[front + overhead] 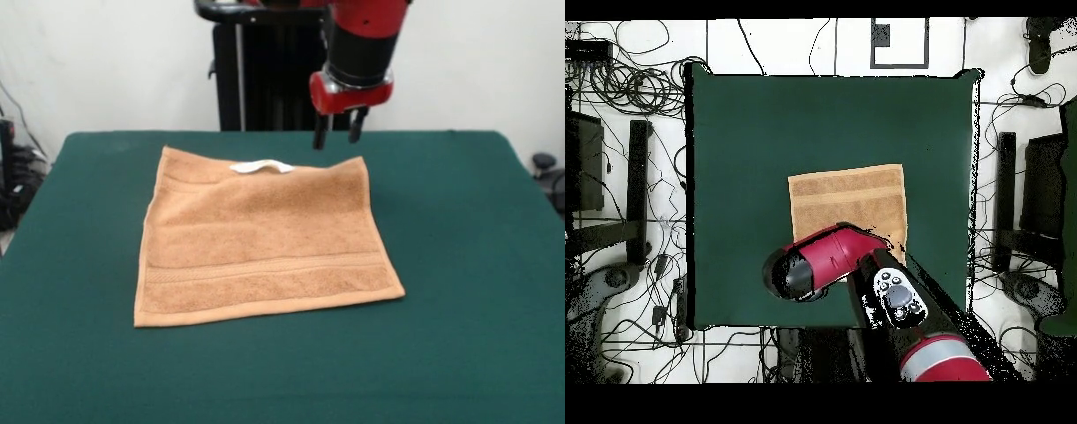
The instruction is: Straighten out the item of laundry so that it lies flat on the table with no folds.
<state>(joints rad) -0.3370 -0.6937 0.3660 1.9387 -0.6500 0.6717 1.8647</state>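
At the towel's (260, 243) far edge, a blank white tag (261, 166).

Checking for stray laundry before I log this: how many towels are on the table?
1. The towel lies spread near the middle of the table, its white tag on the edge toward the robot. The arm hides part of it from overhead.

Tangled black cables (635, 85) sprawl across the pale floor (1010, 110) on both sides, beside dark stands (637, 190), with a white wall (106, 62) rising behind.
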